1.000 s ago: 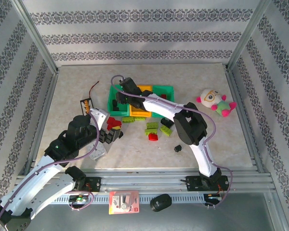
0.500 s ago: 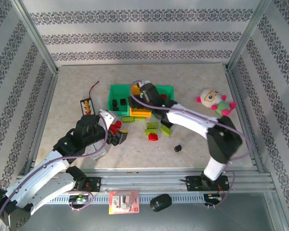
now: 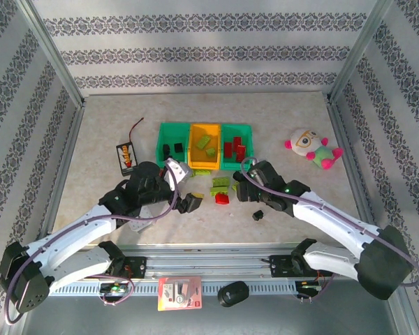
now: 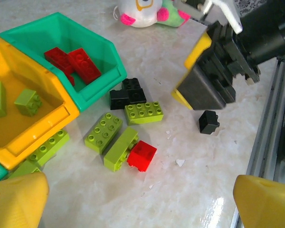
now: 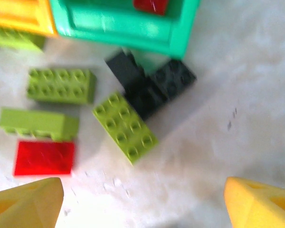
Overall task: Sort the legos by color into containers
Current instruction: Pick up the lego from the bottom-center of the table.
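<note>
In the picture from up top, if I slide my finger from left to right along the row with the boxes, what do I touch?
battery holder → left teal bin → yellow bin → right teal bin → plush toy

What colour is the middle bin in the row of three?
Orange-yellow. The middle bin shows best in the top external view.

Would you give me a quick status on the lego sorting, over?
Both open, empty: left end effector, right end effector. Loose legos lie before the containers, some sorted. Plush toy off aside.
</note>
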Robot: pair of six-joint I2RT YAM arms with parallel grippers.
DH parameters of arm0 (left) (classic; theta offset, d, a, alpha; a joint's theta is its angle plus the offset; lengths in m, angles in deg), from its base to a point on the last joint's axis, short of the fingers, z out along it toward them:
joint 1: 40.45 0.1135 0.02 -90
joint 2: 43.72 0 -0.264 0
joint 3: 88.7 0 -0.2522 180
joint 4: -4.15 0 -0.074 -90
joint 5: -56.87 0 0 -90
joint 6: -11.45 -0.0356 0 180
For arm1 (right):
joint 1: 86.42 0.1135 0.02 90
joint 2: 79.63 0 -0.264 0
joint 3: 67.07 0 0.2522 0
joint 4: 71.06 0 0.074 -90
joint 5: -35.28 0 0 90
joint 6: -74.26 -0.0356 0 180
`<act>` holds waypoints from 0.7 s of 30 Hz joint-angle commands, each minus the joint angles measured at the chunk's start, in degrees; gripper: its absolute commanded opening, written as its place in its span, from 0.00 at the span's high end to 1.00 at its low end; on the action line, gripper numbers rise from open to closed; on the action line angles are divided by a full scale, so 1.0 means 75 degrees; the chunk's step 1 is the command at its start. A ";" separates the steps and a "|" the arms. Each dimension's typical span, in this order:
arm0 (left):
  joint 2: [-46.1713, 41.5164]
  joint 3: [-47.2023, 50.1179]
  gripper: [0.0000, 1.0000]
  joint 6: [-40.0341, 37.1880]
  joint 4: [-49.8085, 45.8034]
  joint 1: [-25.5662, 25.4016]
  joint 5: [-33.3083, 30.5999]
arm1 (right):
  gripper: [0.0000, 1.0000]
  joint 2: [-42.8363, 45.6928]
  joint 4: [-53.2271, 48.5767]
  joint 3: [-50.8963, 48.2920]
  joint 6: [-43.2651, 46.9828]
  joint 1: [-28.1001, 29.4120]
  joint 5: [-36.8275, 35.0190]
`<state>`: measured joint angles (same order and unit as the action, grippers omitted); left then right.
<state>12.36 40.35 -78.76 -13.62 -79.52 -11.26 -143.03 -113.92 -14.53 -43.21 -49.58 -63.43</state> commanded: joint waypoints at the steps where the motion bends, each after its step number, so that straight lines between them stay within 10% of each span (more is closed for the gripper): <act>1: 0.0137 -0.0118 0.01 -0.0287 0.0479 -0.0123 0.0278 | 0.12 -0.0131 -0.1116 -0.0223 -0.0316 -0.0074 0.0638; 9: 0.0179 -0.0127 0.01 -0.0329 0.0507 -0.0123 0.0176 | 0.14 -0.1277 -0.0920 -0.0308 -0.0587 -0.0034 0.1289; 21: 0.0001 -0.0098 0.01 -0.0514 0.0283 -0.0124 0.0294 | 0.47 -0.1609 -0.1070 -0.0367 -0.0940 0.0382 0.1108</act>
<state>13.19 40.35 -81.31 -12.88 -79.78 -10.61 -154.28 -120.44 -16.75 -48.89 -47.24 -54.60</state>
